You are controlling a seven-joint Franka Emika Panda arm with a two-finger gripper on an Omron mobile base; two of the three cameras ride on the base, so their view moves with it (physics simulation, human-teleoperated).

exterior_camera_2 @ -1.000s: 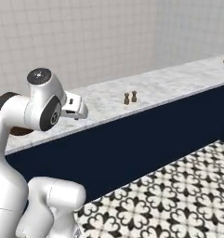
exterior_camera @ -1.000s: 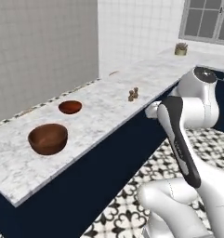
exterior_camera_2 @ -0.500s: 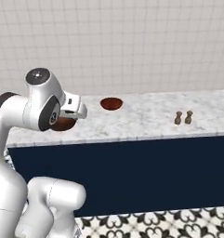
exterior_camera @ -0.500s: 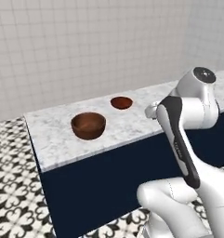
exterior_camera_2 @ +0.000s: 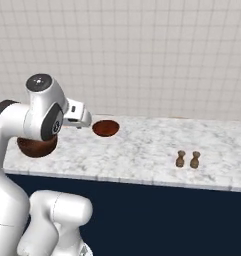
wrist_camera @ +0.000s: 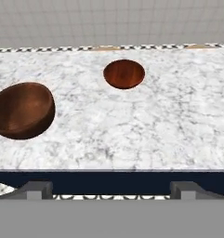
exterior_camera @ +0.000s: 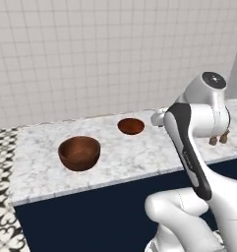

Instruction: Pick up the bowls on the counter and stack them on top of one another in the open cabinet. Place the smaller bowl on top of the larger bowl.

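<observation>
The arm hides part of the larger bowl in the right base view; fingers spread, gripping nothing.

Rendered kitchen: marbled stone counter on navy base, white tiled wall, patterned black-and-white floor tiles.

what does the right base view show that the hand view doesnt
Right base view alone: two small brown shakers standing side by side on the counter, and the tiled wall behind it.
Hand view alone: the whole larger bowl, which the arm partly hides in the right base view, and the gripper fingertips wide apart.
Both: the smaller bowl sitting apart from the larger one.
</observation>
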